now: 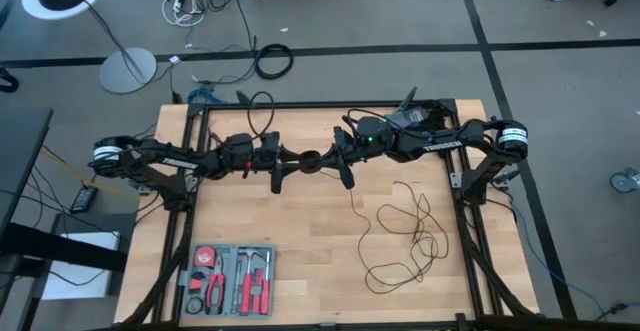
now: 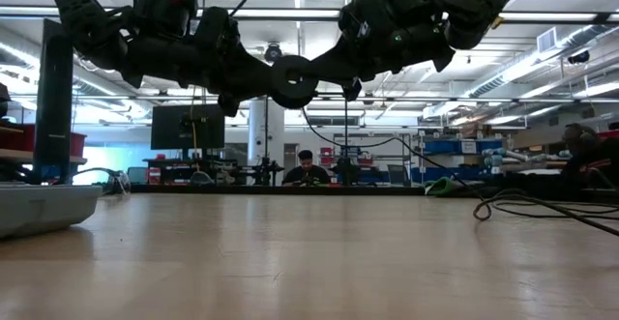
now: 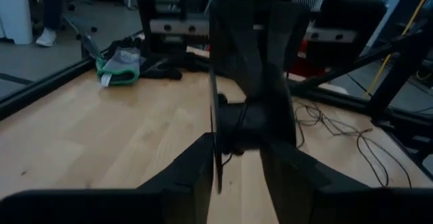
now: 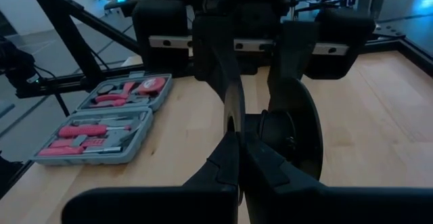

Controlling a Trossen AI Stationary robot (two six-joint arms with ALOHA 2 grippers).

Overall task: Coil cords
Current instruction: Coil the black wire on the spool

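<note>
1. The cords' round puck (image 1: 309, 159) hangs mid-air above the surface's (image 1: 300, 221) centre, thin wire (image 1: 405, 233) trailing down into loose loops at right.
2. Left claw (image 1: 283, 166) is closing on the puck's edge.
3. Right claw (image 1: 338, 159) is closed against the puck's opposite side.
4. A tool kit (image 1: 228, 279) lies near-left.

Robotics lab: open hall with ceiling strip lights (image 2: 319, 13), a monitor (image 2: 181, 127) at centre-left, shelving (image 2: 455, 156) at right, seated person (image 2: 306, 168) mid-frame.

Both arms reach inward above mid-table, left gripper (image 1: 283, 168) and right gripper (image 1: 340, 158) meeting tip to tip.
</note>
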